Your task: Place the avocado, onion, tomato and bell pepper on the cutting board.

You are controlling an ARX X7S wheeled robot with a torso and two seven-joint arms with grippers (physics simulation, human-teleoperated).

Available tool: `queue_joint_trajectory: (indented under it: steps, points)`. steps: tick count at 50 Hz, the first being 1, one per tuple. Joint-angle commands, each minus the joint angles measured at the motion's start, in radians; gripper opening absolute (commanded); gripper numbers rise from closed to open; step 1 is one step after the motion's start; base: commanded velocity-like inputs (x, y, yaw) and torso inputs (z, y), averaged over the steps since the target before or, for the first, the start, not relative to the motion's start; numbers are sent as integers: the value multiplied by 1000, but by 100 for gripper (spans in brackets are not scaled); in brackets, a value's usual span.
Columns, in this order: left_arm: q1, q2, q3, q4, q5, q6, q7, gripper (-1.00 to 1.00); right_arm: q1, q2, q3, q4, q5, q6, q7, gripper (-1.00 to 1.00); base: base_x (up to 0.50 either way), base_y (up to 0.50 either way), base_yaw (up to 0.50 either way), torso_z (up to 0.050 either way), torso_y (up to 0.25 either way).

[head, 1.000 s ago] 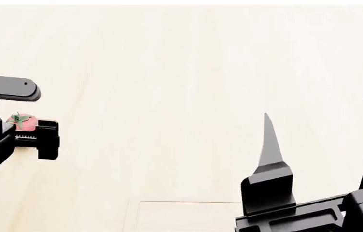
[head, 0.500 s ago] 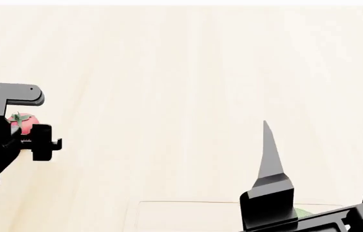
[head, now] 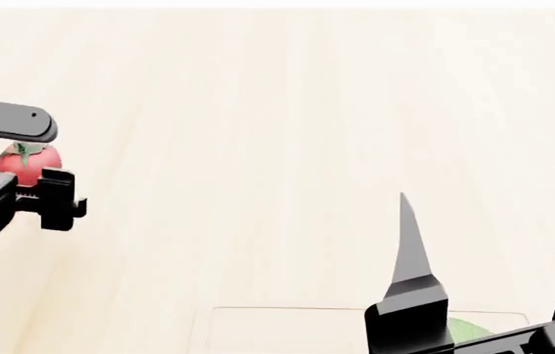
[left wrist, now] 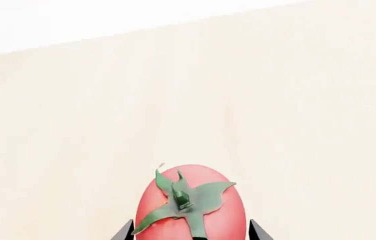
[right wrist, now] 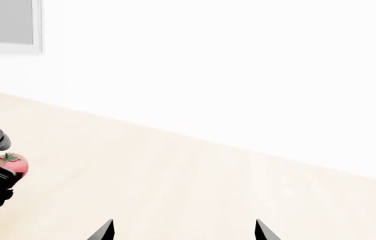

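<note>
Left end effector [left wrist: 191, 235] showed in the left wrist view only as two dark fingertips either side of the tomato [left wrist: 191, 202], which sat between them with its green calyx facing the camera; the fingers were closed around it. Beyond it ran bare pale table [left wrist: 275, 100], ending at a far edge below white background.

From the head view, the left end effector [head: 32, 166] was at 9 o'clock, gripping the tomato [head: 29, 164] between an upper grey finger and a lower black one. The right end effector [head: 494, 221] stood at 5 o'clock with its pointed fingers spread wide and nothing between them. At 6 o'clock lay the cutting board [head: 288, 332], its far edge visible, and a sliver of green [head: 469, 330] showed on it behind the right fingers; I could not tell which item. Open table separated the two arms.

Through the right wrist view, the tomato [right wrist: 8, 164] and left end effector [right wrist: 1, 165] were at 9 o'clock, the right end effector [right wrist: 184, 231] at 6 o'clock with fingertips apart, and a grey panel [right wrist: 4, 22] at 11 o'clock on the white wall.
</note>
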State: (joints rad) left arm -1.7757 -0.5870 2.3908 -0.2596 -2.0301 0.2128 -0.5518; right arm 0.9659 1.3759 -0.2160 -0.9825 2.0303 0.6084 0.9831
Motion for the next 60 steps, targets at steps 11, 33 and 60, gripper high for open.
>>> queue_joint_trajectory:
  steps: [11, 33, 60]
  points:
    - [-531, -291, -35, 963, 373, 25, -280, -100, 47, -158, -47, 75, -134, 51, 20, 100, 0, 0, 0, 0, 0]
    - [-423, -47, -159, 827, 277, 5, -18, -100, -89, -121, 14, 79, -232, -32, 85, 100, 0, 0, 0, 0, 0]
    - [-275, 49, -141, 785, 266, -32, 66, -100, -194, -52, 91, 23, -187, -103, 104, 100, 0, 0, 0, 0, 0]
